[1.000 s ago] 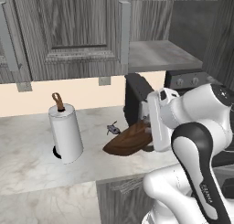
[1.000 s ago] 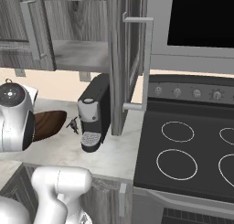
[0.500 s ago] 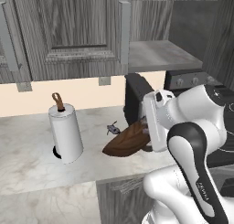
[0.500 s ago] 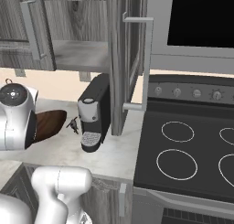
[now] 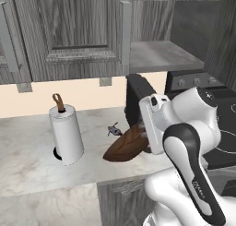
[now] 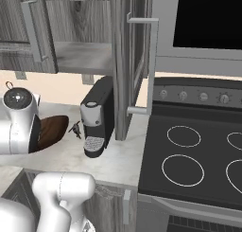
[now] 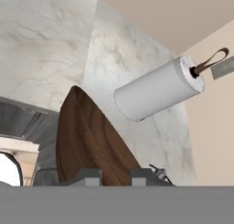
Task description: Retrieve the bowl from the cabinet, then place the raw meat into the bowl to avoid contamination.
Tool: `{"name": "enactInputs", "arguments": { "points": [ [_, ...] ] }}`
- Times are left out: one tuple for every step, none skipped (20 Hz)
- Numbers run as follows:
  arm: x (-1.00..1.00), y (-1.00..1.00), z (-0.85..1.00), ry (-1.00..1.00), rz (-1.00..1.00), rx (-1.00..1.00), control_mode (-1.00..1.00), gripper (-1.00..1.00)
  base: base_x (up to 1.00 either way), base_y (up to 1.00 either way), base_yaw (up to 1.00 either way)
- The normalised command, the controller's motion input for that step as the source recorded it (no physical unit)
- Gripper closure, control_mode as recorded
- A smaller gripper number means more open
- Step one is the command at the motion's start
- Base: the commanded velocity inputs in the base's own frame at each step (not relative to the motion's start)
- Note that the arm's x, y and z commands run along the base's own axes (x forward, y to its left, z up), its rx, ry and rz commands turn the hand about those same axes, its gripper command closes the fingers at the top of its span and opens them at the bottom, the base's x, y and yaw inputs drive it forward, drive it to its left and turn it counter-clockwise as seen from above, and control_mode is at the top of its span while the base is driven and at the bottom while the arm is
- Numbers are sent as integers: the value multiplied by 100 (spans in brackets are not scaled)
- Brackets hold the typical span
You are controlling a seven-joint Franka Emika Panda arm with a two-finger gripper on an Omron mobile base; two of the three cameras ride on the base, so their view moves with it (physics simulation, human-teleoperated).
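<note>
Holding the tilted bowl [image 5: 126,145] tight by its rim, your gripper [image 7: 114,176] has the meat [image 5: 113,129] just beside it.

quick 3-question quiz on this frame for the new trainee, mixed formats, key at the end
1. True or false: the bowl lies flat on the counter.
2. Multiple choice: the raw meat is
A. inside the bowl
B. on the counter, between the paper-towel roll and the coffee machine
C. on the cabinet shelf
3. Fill in: the gripper is ____ on the bowl's rim.

Key
1. False: it is tilted steeply, one edge low toward the counter, held by the gripper.
2. B: it lies just behind the bowl, outside it.
3. shut
</note>
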Motion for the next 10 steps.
{"name": "enactInputs", "arguments": {
  "points": [
    [0,5,-67,-17,2,5,-100,100,0,0,0],
    [0,5,-66,-17,2,5,-100,100,0,0,0],
    [0,5,-65,-17,2,5,-100,100,0,0,0],
    [0,5,-65,-17,2,5,-100,100,0,0,0],
    [0,6,-64,-17,2,5,-100,100,0,0,0],
    [0,5,-64,-17,2,5,-100,100,0,0,0],
    [0,5,-64,-17,2,5,-100,100,0,0,0],
    [0,6,-63,-17,1,5,-100,100,0,0,0],
    [0,6,-62,-16,1,5,-100,100,0,0,0],
    [0,5,-61,-17,1,5,-100,100,0,0,0]
  ]
}}
